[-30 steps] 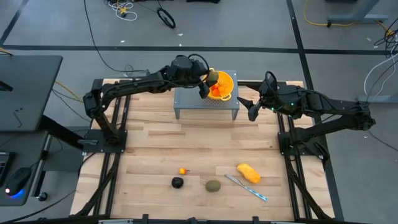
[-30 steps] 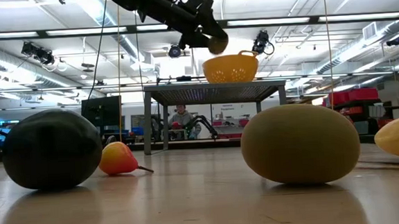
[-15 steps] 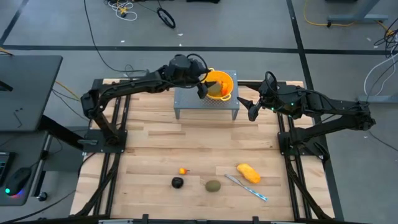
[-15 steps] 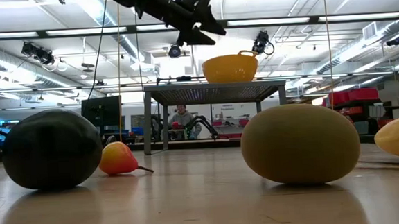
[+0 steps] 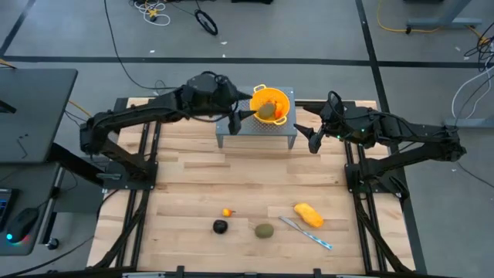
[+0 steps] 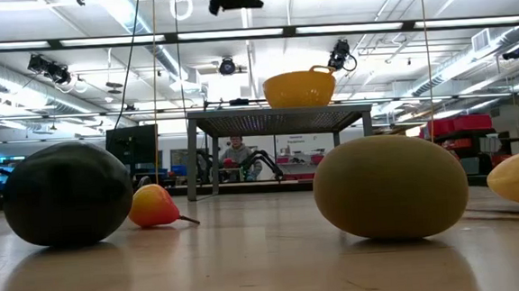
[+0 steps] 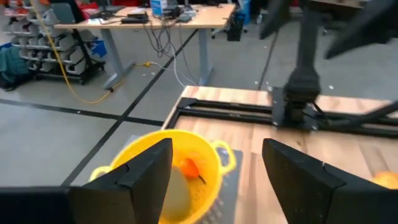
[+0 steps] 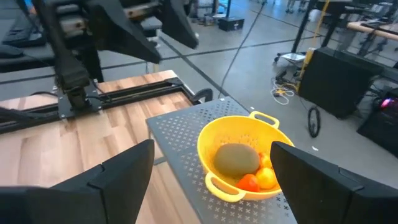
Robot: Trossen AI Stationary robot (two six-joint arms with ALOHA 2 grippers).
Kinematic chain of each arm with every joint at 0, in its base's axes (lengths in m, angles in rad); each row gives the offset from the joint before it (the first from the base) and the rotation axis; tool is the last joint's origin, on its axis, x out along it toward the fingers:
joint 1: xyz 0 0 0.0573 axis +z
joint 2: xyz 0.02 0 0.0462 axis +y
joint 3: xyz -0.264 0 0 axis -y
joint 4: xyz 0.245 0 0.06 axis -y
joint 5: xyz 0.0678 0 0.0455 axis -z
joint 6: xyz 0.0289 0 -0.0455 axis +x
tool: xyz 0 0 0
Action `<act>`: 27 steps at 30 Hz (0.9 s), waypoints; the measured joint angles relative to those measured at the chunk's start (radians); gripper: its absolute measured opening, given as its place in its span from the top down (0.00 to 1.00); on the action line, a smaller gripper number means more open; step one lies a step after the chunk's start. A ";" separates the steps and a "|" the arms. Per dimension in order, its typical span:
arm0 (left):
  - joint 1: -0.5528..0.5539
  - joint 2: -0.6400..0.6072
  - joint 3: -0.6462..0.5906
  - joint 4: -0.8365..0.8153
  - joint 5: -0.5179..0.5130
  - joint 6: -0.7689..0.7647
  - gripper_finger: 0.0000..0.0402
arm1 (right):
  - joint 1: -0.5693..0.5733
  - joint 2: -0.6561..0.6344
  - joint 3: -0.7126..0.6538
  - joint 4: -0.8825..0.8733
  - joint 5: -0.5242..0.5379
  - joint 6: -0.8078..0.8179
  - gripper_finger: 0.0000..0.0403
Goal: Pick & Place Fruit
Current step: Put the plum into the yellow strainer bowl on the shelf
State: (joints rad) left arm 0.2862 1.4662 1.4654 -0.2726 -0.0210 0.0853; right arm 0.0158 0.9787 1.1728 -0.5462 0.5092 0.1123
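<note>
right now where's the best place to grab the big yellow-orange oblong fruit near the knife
Probably across the narrow middle of the yellow-orange oblong fruit, coming straight down from above. It lies flat on the wooden table with its long axis slanted, so the fingers should close across its short width. Stay clear of the slim silver-and-blue knife just alongside.

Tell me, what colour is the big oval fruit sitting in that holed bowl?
Olive green. The oval fruit in the yellow perforated plastic colander shows best in the right wrist view.
</note>
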 joint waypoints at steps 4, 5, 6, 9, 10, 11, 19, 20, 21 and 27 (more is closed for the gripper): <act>-0.060 -0.041 0.000 -0.083 -0.011 0.002 0.43 | 0.000 0.004 0.000 -0.015 -0.069 0.000 0.18; -0.074 -0.051 0.000 -0.113 -0.011 0.002 0.44 | 0.000 0.008 0.000 -0.018 -0.082 0.000 0.18; -0.089 -0.061 0.000 -0.139 -0.011 0.002 0.46 | 0.000 0.010 0.000 -0.021 -0.096 0.002 0.18; -0.133 -0.089 0.000 -0.225 -0.011 0.002 0.51 | 0.000 0.019 0.000 -0.025 -0.113 0.011 0.18; -0.147 -0.097 0.000 -0.258 -0.011 0.002 0.53 | 0.000 0.022 0.000 -0.028 -0.124 0.011 0.18; -0.161 -0.103 0.000 -0.286 -0.011 0.002 0.54 | 0.000 0.027 0.000 -0.029 -0.127 0.011 0.18; -0.249 -0.141 -0.001 -0.388 -0.011 -0.014 0.66 | 0.025 0.057 0.000 -0.041 -0.128 0.015 0.18; -0.256 -0.142 -0.001 -0.391 -0.012 -0.014 0.67 | 0.028 0.058 0.000 -0.042 -0.128 0.018 0.18; -0.259 -0.141 -0.001 -0.401 -0.012 -0.017 0.68 | 0.031 0.058 0.000 -0.041 -0.128 0.023 0.18; -0.280 -0.142 -0.034 -0.444 0.011 -0.043 0.74 | 0.048 0.057 0.000 -0.041 -0.127 0.038 0.18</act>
State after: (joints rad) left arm 0.0061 1.3243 1.4313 -0.7161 -0.0100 0.0427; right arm 0.0634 1.0359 1.1728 -0.5875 0.3824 0.1501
